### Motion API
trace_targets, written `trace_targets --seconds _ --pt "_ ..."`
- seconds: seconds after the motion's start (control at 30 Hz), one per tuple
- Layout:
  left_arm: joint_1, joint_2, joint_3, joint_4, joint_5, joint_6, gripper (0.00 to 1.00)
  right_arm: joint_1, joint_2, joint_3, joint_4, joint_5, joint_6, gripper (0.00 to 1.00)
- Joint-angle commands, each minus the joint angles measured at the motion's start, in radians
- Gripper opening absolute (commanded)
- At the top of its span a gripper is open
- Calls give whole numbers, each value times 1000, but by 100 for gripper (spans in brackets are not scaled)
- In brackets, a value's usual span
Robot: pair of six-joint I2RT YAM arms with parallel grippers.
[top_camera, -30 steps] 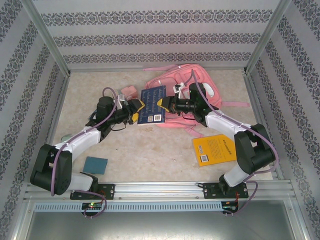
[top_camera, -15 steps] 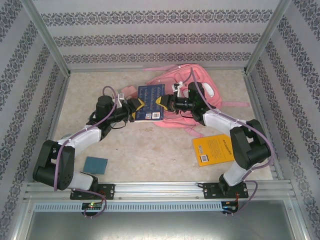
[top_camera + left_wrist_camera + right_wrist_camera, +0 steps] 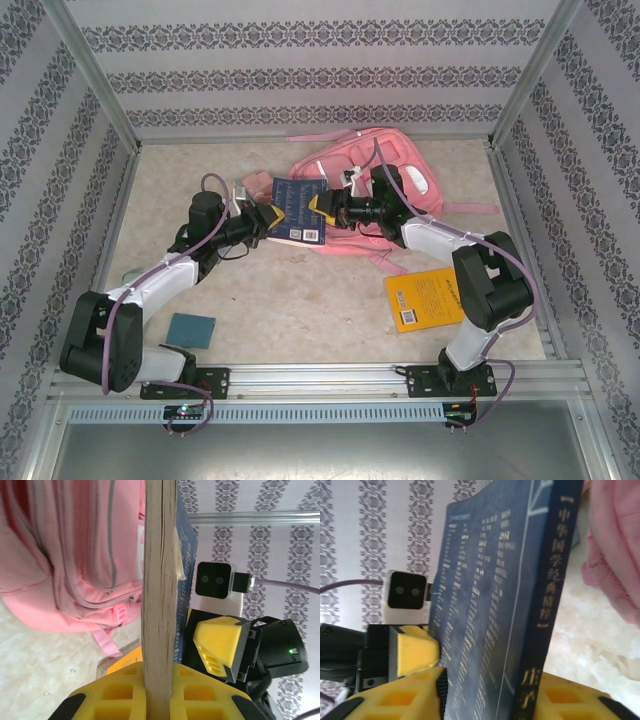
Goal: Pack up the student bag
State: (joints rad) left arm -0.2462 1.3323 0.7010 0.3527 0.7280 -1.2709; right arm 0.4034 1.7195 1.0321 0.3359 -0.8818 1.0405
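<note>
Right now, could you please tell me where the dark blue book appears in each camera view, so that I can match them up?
Top external: the dark blue book is just above centre, at the left edge of the pink student bag.
Left wrist: the book stands edge-on, a pale vertical strip at centre.
Right wrist: its cover runs up the middle, spine to the right.
Shared landmark: the bag, beside the book throughout.

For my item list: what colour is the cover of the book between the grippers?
Dark blue book, pale text; clearest in the right wrist view.
</note>
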Motion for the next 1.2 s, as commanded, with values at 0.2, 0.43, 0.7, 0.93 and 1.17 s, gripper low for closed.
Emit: trace_targets --seconds 0.2,0.43,0.7,0.93,1.17 --pt "49 -146 37 -264 -150 187 0 -6 4 230 -688 446 -495 45" --pt "69 -211 31 -359 -227 244 0 81 143 463 -902 711 -680 43" --pt "76 -235 28 -402 -234 258 0 143 339 693 -979 836 -749 43" --pt "78 -255 14 -415 -225 256 0 166 480 852 -1060 953 -789 44" --pt "78 -274 2 -421 -225 257 0 169 535 895 -1088 1041 -827 31"
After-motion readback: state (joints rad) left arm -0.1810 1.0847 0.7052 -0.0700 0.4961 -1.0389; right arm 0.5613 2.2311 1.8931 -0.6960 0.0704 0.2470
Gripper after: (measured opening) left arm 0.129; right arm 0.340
